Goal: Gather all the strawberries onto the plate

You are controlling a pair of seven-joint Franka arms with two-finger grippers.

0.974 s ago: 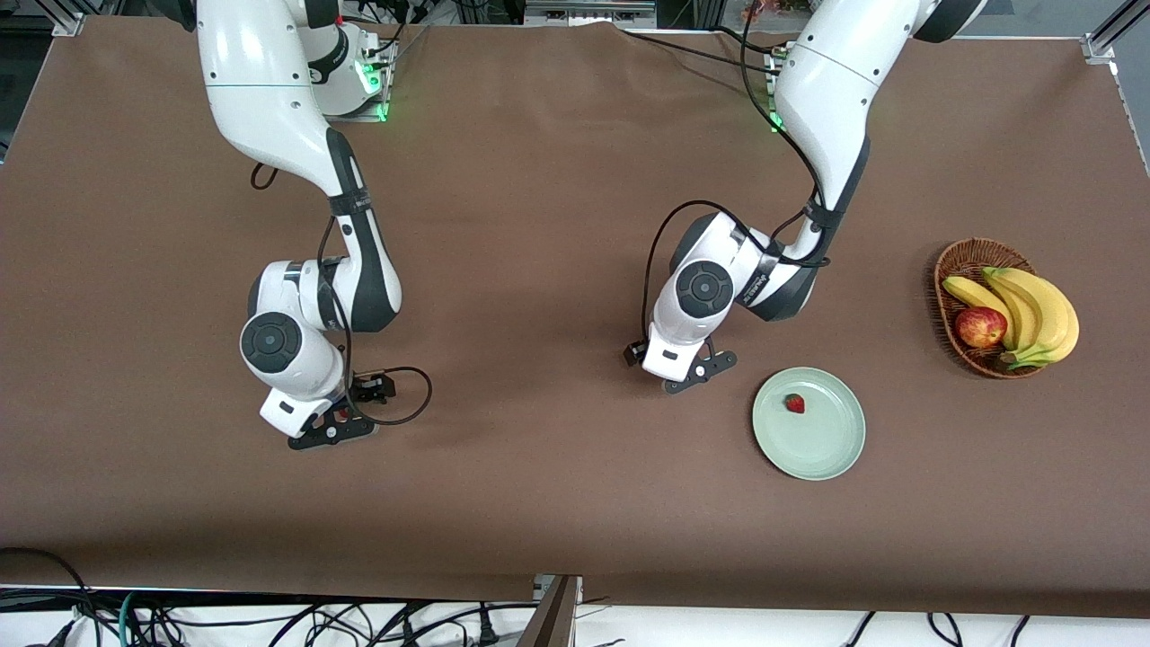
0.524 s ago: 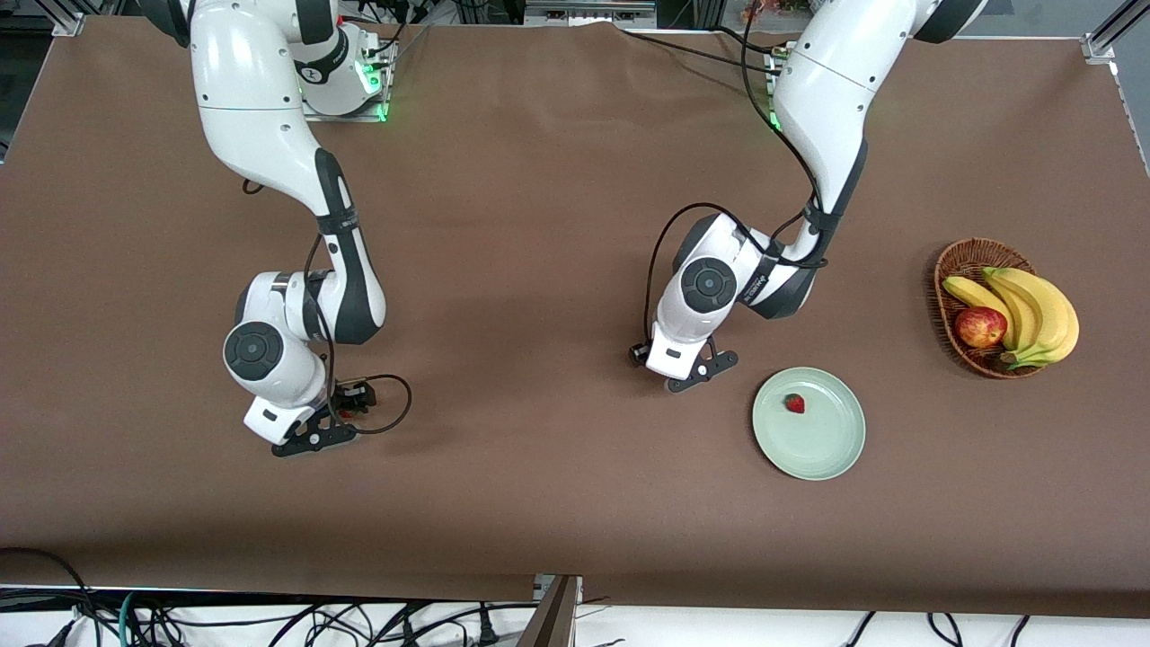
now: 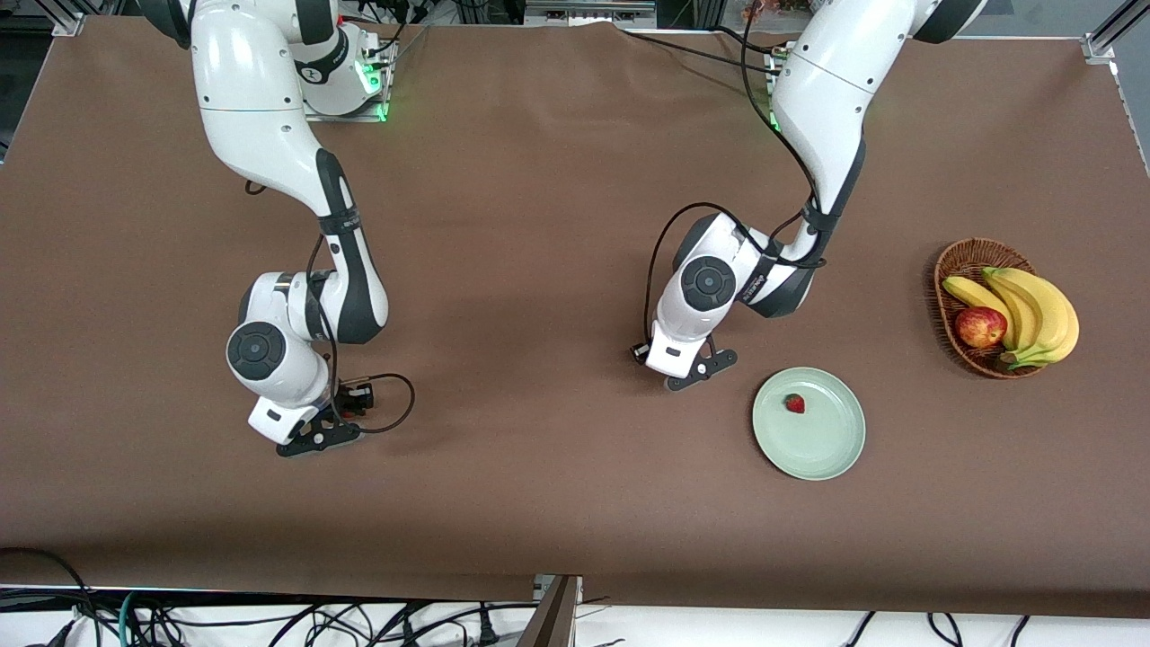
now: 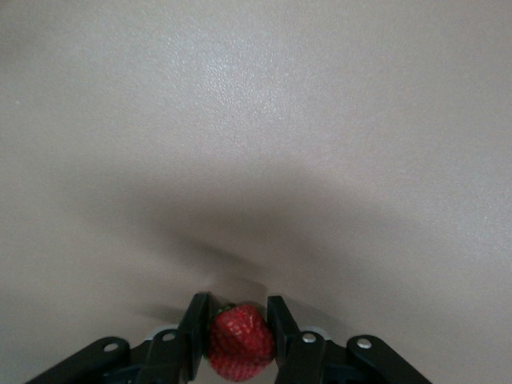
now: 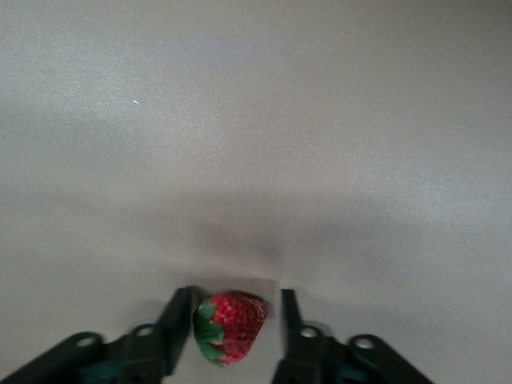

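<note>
1 strawberry already lies in the plate, at the lower right of the front view, so 2 are left. My left gripper is pinched on the 2nd strawberry low at the table, just up and left of the plate. My right gripper, at the lower left of the front view, has its jaws around the 3rd strawberry, one finger showing a gap, so neither is lifted yet, I judge.

A: Where does the front camera sit?
B: High, across the bench, facing both arm bases along the frame's top.
A: The wrist cameras?
B: Very close, each looking down past its jaws at bare bench, probably spots the front view also covers.
</note>
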